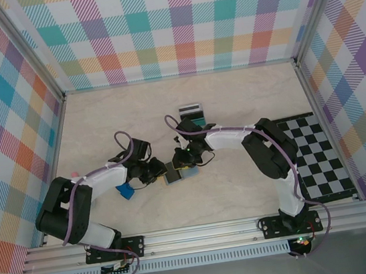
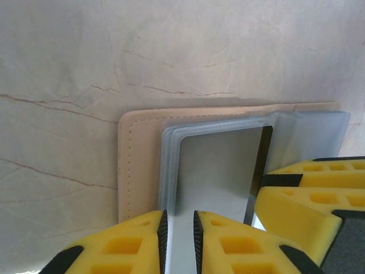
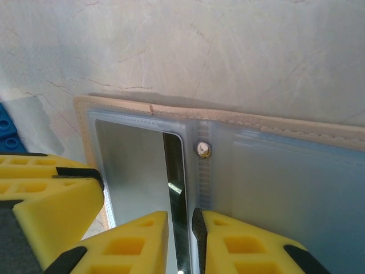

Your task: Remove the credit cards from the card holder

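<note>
Tan stitched folding card holder, blue-grey inside; silver-grey rectangular card; yellow pincer fingers; cream brown-veined worktop; black-and-white checkered mat; pastel plaid walls.

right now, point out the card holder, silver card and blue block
card holder (image 2: 136, 165): left wrist, tan border
silver card (image 2: 219, 165): left wrist, its face
blue block (image 1: 126, 192): top external, top face

no readable text, no labels, no numbers
</note>
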You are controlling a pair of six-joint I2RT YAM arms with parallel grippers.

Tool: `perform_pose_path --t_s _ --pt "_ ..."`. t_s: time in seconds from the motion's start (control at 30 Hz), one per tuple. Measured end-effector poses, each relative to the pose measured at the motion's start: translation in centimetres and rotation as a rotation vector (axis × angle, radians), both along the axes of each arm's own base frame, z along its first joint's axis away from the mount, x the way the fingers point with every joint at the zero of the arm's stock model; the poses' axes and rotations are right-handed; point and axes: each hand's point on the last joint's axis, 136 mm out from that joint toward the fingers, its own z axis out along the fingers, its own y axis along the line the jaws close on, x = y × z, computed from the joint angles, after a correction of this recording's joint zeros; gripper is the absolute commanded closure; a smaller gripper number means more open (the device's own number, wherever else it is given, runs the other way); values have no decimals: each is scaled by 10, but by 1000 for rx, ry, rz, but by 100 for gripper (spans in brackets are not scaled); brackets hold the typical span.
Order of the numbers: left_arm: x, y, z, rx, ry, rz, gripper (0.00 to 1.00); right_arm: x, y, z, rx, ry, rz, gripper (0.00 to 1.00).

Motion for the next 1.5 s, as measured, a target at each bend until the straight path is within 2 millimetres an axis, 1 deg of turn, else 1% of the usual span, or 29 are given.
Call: perform_pose_path --t_s 0.17,0.4,0.6,0.73,1.0,1.17,1.5 --pt "-1 0 -5 4 15 -2 86 -2 2 1 12 4 14 79" --pt "-1 0 -6 3 20 0 88 -6 4 2 22 9 30 82" --pt "0 2 -6 14 20 2 90 -6 4 2 22 8 31 82" --pt "0 3 -7 22 21 2 93 -6 5 2 23 8 32 83" --pt "0 4 -7 28 26 1 97 -6 5 7 32 5 34 90" --pt "0 4 -8 29 27 1 97 -6 6 12 45 -1 39 91" --pt "0 4 -8 37 27 -9 96 -6 5 10 37 -6 38 92"
